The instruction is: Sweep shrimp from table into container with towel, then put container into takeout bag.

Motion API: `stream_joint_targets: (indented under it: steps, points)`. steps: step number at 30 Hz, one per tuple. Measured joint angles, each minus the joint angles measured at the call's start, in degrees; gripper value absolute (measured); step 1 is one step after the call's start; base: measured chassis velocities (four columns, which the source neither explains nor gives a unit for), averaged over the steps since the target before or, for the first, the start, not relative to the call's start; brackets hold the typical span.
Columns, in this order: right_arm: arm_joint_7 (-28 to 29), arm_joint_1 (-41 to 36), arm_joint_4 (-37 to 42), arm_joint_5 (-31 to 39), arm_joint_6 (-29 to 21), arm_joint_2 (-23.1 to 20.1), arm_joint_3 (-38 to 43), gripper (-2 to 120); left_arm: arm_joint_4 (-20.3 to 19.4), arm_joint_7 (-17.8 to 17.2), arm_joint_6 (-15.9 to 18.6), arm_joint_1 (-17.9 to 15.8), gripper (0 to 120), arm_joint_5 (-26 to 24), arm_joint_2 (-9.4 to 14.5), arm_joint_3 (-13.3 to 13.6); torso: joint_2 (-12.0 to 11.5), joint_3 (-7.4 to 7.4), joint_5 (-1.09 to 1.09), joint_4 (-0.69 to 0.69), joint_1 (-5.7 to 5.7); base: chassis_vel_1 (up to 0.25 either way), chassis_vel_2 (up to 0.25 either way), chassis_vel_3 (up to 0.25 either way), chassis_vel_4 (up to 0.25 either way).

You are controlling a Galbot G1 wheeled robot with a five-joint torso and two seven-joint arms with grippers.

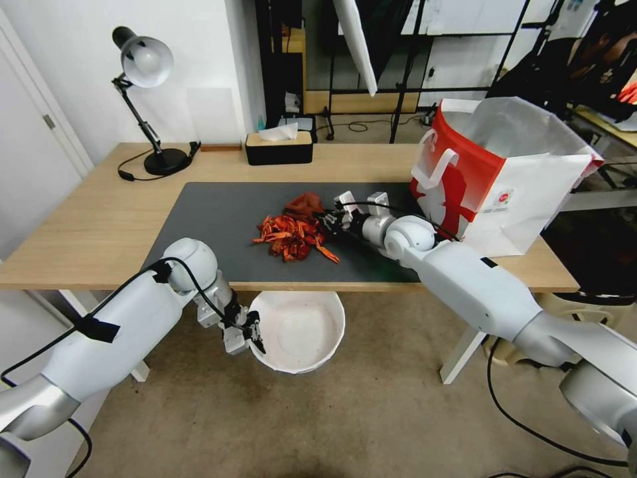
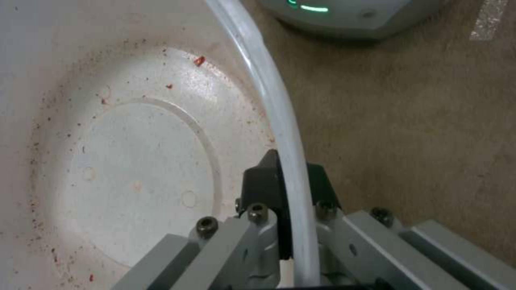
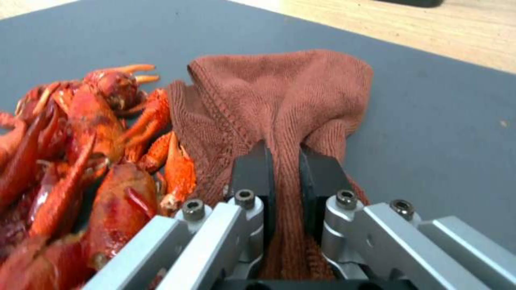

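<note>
While the table [image 1: 99, 226] carries a dark mat, the takeout bag [image 1: 524, 192] stands open at its right end, ready to receive; its small red logo is too small to read. Below the near edge, the left gripper [image 1: 254, 330] pinches the container [image 1: 312, 335] by its rim, seemingly as a catcher. On the mat, the right gripper [image 1: 328, 219] clamps the towel [image 3: 279, 96] beside the shrimp [image 1: 292, 236].

The head view looked down from above the table [image 1: 79, 226], taking in both arms. The left wrist view sat close against the container [image 2: 134, 153]; the right wrist view close behind the towel [image 3: 279, 92], both also seen from the head
</note>
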Motion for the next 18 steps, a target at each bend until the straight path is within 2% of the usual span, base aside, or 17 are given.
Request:
stream_joint_targets:
  steps: [18]
  points:
    - [3.0, -5.0, 6.5, 0.8, -1.2, -2.3, 2.2, 7, 0.3, 0.0, 0.9, -1.5, 0, -0.6, -0.9, 1.7, 0.0, -0.01, 0.01, 0.00, 0.00, 0.000, 0.000, 0.000, 0.000]
